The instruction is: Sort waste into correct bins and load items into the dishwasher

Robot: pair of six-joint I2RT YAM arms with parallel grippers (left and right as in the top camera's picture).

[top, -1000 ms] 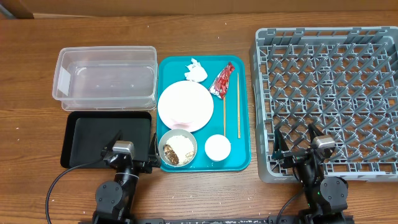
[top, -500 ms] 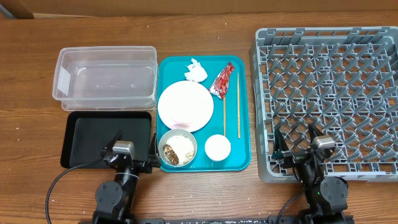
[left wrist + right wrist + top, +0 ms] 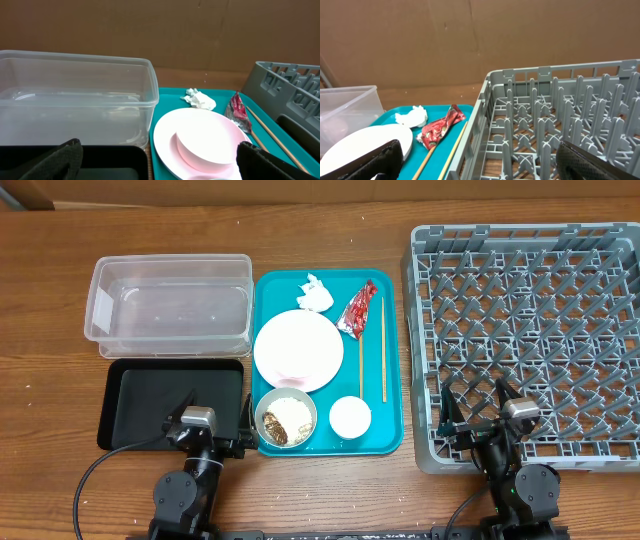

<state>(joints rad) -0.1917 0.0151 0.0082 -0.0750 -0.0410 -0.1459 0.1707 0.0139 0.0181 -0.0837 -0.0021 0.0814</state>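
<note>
On the teal tray (image 3: 392, 380) lie a crumpled white napkin (image 3: 316, 294), a red foil wrapper (image 3: 357, 310), a round white plate (image 3: 298, 350), wooden chopsticks (image 3: 383, 348), a bowl with rice and a brown scrap (image 3: 285, 418) and a small white cup (image 3: 350, 416). The clear tub (image 3: 170, 305) and black tray (image 3: 170, 400) stand to the left, the grey dish rack (image 3: 530, 330) to the right. My left gripper (image 3: 215, 408) is open and empty over the black tray's near right corner. My right gripper (image 3: 478, 402) is open and empty over the rack's near left corner.
The wooden table (image 3: 50, 380) extends left of the bins. A brown cardboard wall (image 3: 150, 30) stands behind the table. In the left wrist view the plate (image 3: 200, 142) and tub (image 3: 75, 100) lie ahead; in the right wrist view the rack (image 3: 560, 130) and wrapper (image 3: 439, 130).
</note>
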